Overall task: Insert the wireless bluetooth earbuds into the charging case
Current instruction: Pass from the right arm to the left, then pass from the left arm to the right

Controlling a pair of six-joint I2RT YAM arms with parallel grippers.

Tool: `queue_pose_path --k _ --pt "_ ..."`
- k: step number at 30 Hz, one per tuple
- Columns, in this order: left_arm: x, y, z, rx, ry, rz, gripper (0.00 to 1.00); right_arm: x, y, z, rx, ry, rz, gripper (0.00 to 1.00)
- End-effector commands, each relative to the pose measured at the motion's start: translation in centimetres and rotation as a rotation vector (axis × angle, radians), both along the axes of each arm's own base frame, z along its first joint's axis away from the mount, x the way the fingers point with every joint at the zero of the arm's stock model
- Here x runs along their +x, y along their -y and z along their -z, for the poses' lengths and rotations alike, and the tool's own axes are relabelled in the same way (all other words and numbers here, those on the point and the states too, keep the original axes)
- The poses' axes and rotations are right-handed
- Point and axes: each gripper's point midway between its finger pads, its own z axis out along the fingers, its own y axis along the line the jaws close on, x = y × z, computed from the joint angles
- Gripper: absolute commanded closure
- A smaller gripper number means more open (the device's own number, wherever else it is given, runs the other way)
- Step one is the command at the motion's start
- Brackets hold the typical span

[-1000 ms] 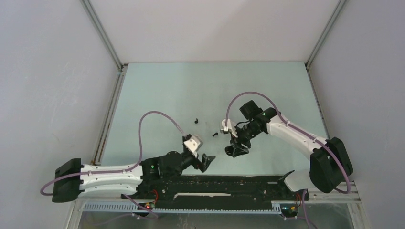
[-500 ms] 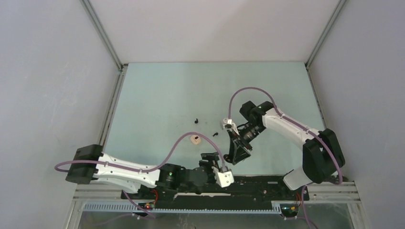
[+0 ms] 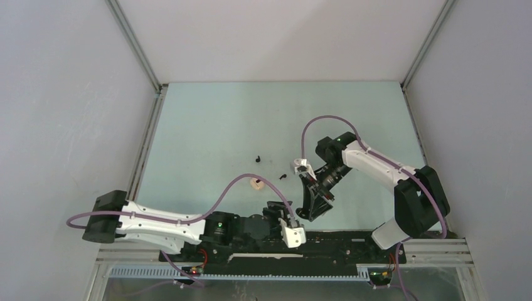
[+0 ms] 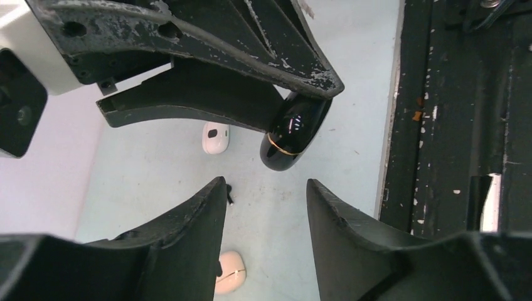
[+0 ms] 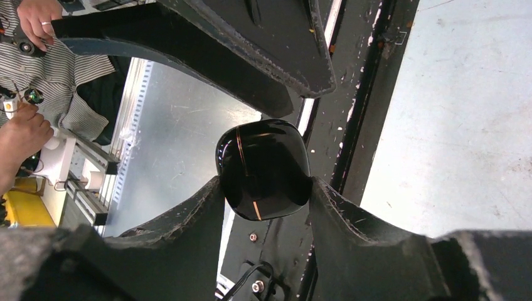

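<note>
Plainly, the risk sits in the meeting of the two arms at the front edge of the desk [image 3: 219,125]. The right fingers [image 5: 351,238] pinch the black charging case [image 5: 263,166] by its two rounded sides and hold it in the air close by the black base rail [image 3: 339,241]. Its gold seam looks shut. The left fingers [image 4: 182,238] stand spread with nothing between them, their tips just short of the case.

The shell is glossy and curved. If one left fingertip touches before the other, I judge it could twist the case in the pinch or squeeze it out. A drop here would likely land on the rail or go off the desk edge. With two sets of fingers crowding one small thing, finger could also strike finger.

One black earbud [image 3: 258,158] lies loose on the desk, well apart from both arms. A second black earbud [image 3: 282,176] lies near the right wrist, where a careless sweep could flick it away. The left arm's cable [image 3: 241,177] loops across a cream pebble-like case [image 3: 256,183] and might drag it.
</note>
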Motion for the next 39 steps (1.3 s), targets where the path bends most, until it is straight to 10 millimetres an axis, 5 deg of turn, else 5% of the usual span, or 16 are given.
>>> queue_pose_path --k 1,17,23,26,39 --pt "-1.2 1.4 -2.0 -0.047 -0.005 0.102 0.47 -0.1 -0.6 -1.9 0.070 0.048 -0.013 0.75" --pt "-1.7 3.9 -2.1 0.000 0.053 0.175 0.66 -0.6 -0.6 -1.4 0.046 0.047 -0.043 0.75" --pt "-1.6 4.0 -1.8 -0.016 0.033 0.157 0.99 -0.6 -0.7 -1.7 0.053 0.056 -0.038 0.63" --pt "-1.5 3.7 -1.6 -0.063 0.010 0.129 1.00 -0.2 -0.7 -2.2 0.068 0.070 -0.015 0.54" --pt "-0.7 1.6 0.5 -0.273 -0.265 0.038 1.00 6.8 1.1 -3.1 0.071 0.269 0.360 0.38"
